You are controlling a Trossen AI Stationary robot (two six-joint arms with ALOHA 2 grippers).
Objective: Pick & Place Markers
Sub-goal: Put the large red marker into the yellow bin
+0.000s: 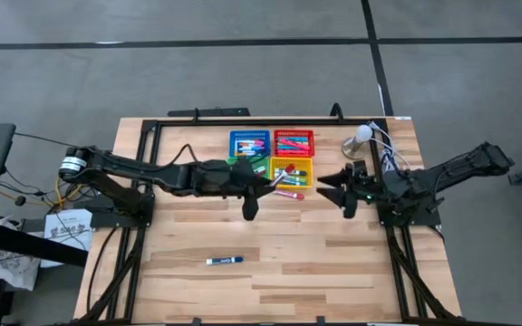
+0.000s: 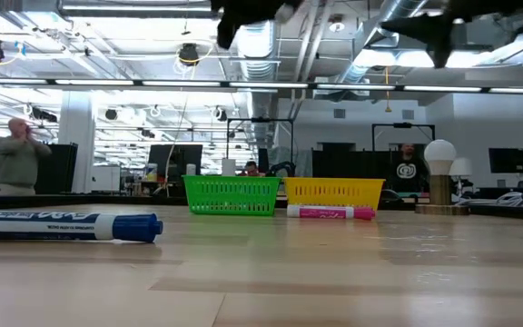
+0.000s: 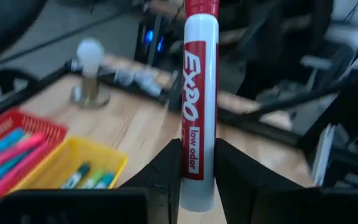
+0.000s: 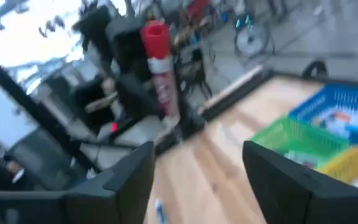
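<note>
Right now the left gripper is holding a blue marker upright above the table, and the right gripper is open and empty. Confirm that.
Not quite: the marker in the left gripper is red, not blue, as the left wrist view shows. The rest stands: it is held upright above the table, and the right gripper is open and empty.

Four baskets (image 1: pixel 249 143) sit in a two-by-two block at the far middle of the table (image 1: pixel 270 272), markers inside them. One marker (image 1: pixel 289 194) lies on the tabletop just in front of the block's right side. A lone marker (image 1: pixel 225 261) lies well apart, toward the near edge, left of centre. A lamp (image 1: pixel 359 138) stands right of the baskets near the far right corner. Left gripper (image 1: pixel 250 205), clamping an upright marker (image 3: pixel 199 106), is just in front of the baskets; right gripper (image 1: pixel 348 201) is to its right, fingers apart
</note>
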